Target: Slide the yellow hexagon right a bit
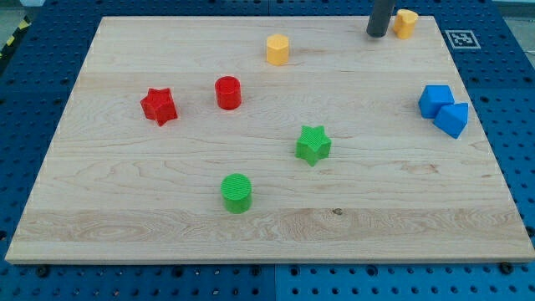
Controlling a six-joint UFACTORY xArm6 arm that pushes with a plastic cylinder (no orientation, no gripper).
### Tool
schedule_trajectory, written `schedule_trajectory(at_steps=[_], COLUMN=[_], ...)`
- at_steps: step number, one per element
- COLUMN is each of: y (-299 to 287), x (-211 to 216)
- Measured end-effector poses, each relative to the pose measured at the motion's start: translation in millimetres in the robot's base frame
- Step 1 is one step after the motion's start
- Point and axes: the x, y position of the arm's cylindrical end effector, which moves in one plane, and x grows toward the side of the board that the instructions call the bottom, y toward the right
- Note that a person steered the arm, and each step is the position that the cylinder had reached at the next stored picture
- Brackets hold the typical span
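A yellow hexagon sits near the view's top, a little right of the middle of the wooden board. My tip stands on the board at the top right, well to the right of the hexagon. It is just left of a second yellow block, whose shape I cannot make out, with only a narrow gap between them. The rod runs up out of the top of the view.
A red star and a red cylinder lie at the left. A green star and a green cylinder lie in the middle. Two blue blocks touch each other near the right edge.
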Motion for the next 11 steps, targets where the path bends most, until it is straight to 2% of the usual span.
schedule_trajectory(at_steps=[3, 4, 5, 6, 7, 9, 10, 11], y=[-79, -124, -182, -212, -209, -154, -150, -157], x=[79, 98, 98, 68, 46, 46, 46, 26])
